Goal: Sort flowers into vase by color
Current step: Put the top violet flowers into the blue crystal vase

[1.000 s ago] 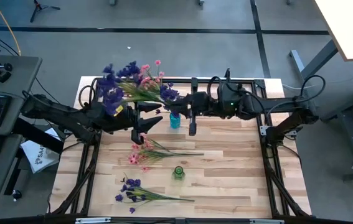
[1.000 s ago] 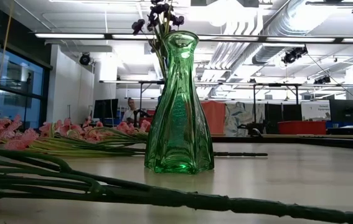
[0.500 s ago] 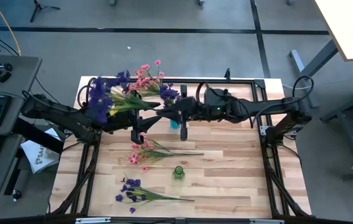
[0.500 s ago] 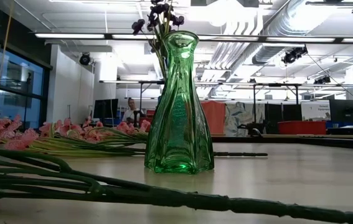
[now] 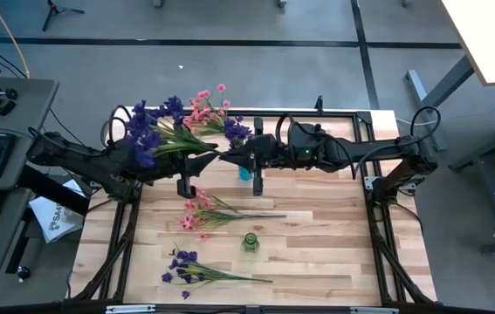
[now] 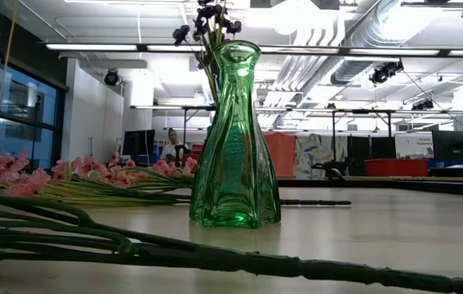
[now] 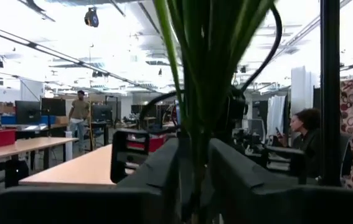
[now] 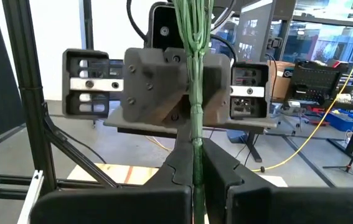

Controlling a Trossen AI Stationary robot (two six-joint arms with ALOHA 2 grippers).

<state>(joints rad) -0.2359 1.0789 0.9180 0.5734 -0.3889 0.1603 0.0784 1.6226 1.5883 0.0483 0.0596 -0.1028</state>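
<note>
A bunch of purple flowers [image 5: 147,131] with green stems [image 5: 186,142] hangs over the table's far side, between both grippers. My left gripper [image 5: 205,158] reaches in from the left and my right gripper [image 5: 228,157] from the right; the right is shut on the stems and the left is still closing on them. Beside them a blue vase [image 5: 244,173] holds pink blossoms [image 5: 209,105] and purple blossoms [image 5: 237,131]. A green vase [image 5: 250,242] stands nearer the front. Pink flowers [image 5: 202,215] and purple flowers [image 5: 188,264] lie flat on the table. My left gripper is closing on the bunch's green stems [image 7: 195,140] between its two fingers. The fingers come level from the table's left and lie across the stems. The bunch is lifted clear of the table. My right gripper pinches the same stems [image 8: 196,134] between its two fingers, level from the table's right and across them, facing the left gripper. The blossoms lie out toward the far left.
The low view has the green vase [image 6: 235,139] at its centre, pink flowers [image 6: 92,175] lying behind it and green stems [image 6: 133,245] across the foreground. A black frame [image 5: 317,112] runs along the table's far edge. People stand in the room beyond.
My right gripper has carried the purple bunch toward the table's left, up to my left gripper. My left gripper has begun to close on the stems. The blossom end has swung toward the left and then back a little toward the far edge.
</note>
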